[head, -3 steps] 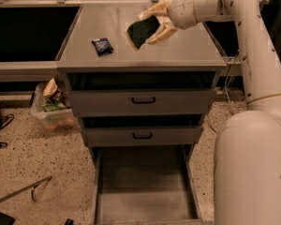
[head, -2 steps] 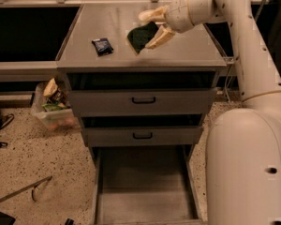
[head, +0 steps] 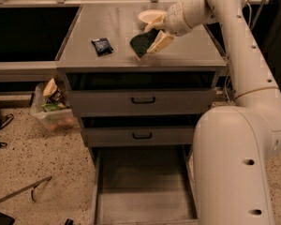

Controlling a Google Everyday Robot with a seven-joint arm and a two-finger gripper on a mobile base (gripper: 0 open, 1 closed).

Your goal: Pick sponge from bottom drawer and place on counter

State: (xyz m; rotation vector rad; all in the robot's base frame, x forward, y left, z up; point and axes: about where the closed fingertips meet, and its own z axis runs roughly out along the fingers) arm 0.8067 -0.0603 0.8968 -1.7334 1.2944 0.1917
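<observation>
The sponge (head: 142,42), dark green with a pale edge, is held tilted in my gripper (head: 152,35), low over the middle of the counter (head: 182,50). Its lower corner is at or just above the counter surface; I cannot tell if it touches. The gripper's cream fingers (head: 160,41) are shut on the sponge's right side. The bottom drawer (head: 145,186) is pulled out below the cabinet, a shallow grey tray with nothing in it. My white arm reaches in from the right.
A dark blue-black packet (head: 102,46) lies on the counter left of the sponge. A pale bowl (head: 151,16) sits behind the gripper. The two upper drawers (head: 143,101) are closed. A clear bin of items (head: 51,106) stands on the floor at left.
The gripper with the sponge has moved down toward the counter surface. The drawers and the packet have not moved.
</observation>
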